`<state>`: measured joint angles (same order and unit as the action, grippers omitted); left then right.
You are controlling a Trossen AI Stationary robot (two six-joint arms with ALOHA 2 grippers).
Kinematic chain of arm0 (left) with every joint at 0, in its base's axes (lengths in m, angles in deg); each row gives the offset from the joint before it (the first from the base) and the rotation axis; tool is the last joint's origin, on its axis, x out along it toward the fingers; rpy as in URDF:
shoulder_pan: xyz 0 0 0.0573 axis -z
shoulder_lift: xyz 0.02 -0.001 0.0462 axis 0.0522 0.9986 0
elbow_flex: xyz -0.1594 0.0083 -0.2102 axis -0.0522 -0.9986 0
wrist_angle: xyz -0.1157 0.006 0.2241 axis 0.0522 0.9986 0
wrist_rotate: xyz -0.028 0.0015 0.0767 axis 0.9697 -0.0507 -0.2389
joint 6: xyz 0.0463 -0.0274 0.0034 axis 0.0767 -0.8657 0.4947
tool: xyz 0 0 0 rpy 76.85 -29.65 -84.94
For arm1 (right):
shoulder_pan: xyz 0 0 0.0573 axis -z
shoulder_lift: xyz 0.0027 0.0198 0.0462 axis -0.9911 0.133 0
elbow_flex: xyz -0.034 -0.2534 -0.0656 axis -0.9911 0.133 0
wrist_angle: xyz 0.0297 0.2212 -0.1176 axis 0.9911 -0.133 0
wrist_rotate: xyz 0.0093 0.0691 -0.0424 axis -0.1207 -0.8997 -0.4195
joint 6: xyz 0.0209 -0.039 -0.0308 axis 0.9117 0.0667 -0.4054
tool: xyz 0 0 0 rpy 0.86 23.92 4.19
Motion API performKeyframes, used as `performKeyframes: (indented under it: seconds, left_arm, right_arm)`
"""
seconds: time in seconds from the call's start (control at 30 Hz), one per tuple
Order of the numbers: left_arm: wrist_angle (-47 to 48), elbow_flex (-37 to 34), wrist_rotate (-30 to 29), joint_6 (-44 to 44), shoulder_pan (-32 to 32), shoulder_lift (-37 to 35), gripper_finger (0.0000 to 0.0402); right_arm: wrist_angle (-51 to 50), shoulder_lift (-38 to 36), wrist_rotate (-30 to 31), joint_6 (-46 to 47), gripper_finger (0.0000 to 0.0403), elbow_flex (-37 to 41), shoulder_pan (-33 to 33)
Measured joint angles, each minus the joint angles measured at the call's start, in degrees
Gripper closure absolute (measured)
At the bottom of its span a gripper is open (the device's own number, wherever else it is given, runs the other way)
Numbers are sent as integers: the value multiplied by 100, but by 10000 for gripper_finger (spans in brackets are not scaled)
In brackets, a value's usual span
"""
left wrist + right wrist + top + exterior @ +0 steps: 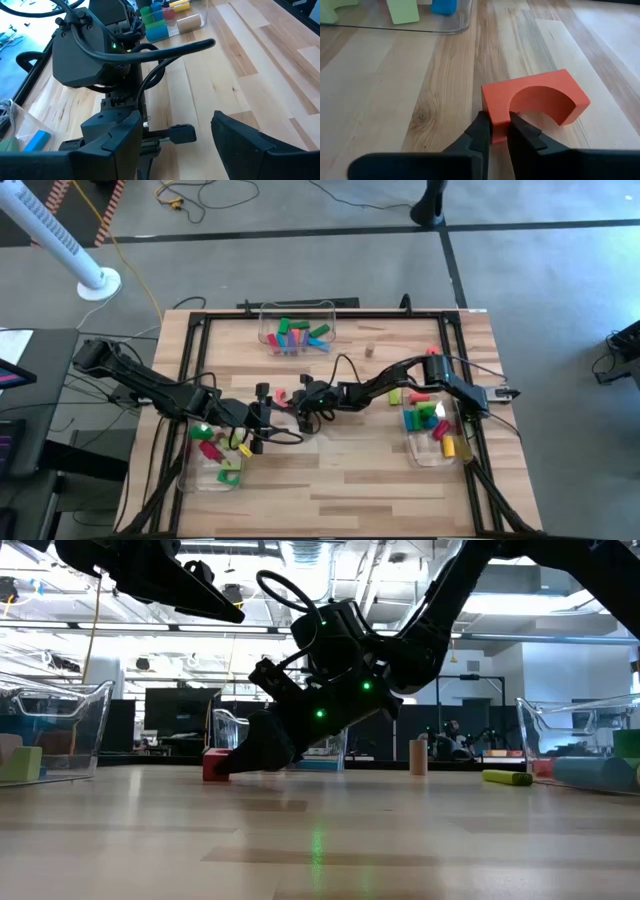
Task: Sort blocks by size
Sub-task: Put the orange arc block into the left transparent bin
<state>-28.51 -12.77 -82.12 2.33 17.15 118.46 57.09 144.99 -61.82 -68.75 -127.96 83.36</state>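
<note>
Many small coloured toy blocks point(297, 334) are already placed in clear plastic bins point(432, 448). One leg of a red arch-shaped block point(535, 102) is pinched by the right end effector point(499, 129) on the wooden tabletop point(350, 480). The left end effector point(175, 135) is held apart; a few blocks are left.

Floor: grey and smooth all round the table point(330, 270), crossed by dark seam lines.
Cables: a yellow cord point(135, 265) trails over the floor at the far left; a loose tangle lies near the far edge.
Fan: a white tower fan point(60, 240) stands on a round base beyond the table's far-left corner.
Left side: a dark desk point(40, 420) with a screen edge showing.
Table: pale wood planks point(340, 480) inside a black frame.
Ceiling: open, with pipes and long strip lights point(140, 630).
Room behind: dark monitors point(180, 710) in a row, with benches and equipment farther back.
</note>
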Motion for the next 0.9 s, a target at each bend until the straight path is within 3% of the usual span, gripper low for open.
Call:
performKeyframes:
  seconds: [0.27, 0.57, 0.9]
  left_arm:
    - [70, 1, 79, -1, -2, 0, 178]
    - [57, -1, 159, 57, 50, 0, 178]
    - [-324, 1, 164, 175, 62, 0, 178]
  right_arm:
    - [-75, -33, 0, -24, 335, 0, -110]
    - [-1050, -499, 23, -24, 335, 2, -481]
    - [-2541, -1208, 1087, -151, 335, 2, -1259]
